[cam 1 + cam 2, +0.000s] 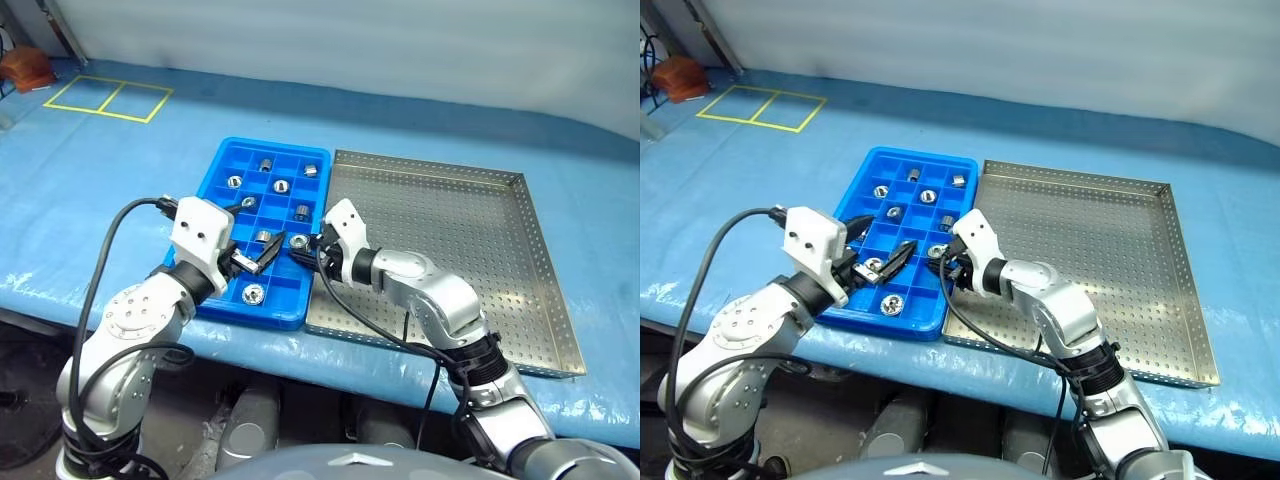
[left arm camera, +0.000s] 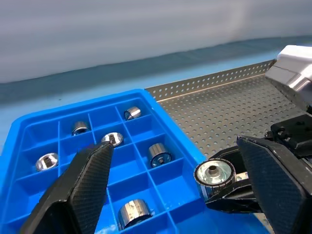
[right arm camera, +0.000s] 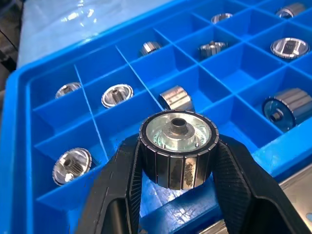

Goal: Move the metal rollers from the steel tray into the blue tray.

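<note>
**Roller held right over the blue tray's edge**

The right gripper (image 3: pixel 178 190) is clenched on one small shiny silver metal roller (image 3: pixel 176 146) with a dark hole in its middle. In the right wrist view the two black fingers squeeze the roller's ribbed sides, and the hole faces up toward the camera, so it sits flat like a little wheel.

In the left eye view this roller (image 1: pixel 298 241) is near the middle of the frame. It hangs at the right edge of the bright blue plastic tray (image 1: pixel 222 160) with many square boxes, next to the big silver steel tray (image 1: pixel 520 290) with tiny holes on the right. The steel tray's floor looks bare here, so this may be the last one.

The blue boxes lie just under and beyond the roller, toward the left of the frame. Several boxes hold rollers, but the ones nearest the held roller look free. The drop is likely close.

The left gripper (image 1: pixel 250 232) is released, with its fingers spread wide. It hangs over the blue tray, just left of the roller, holding nothing.
</note>
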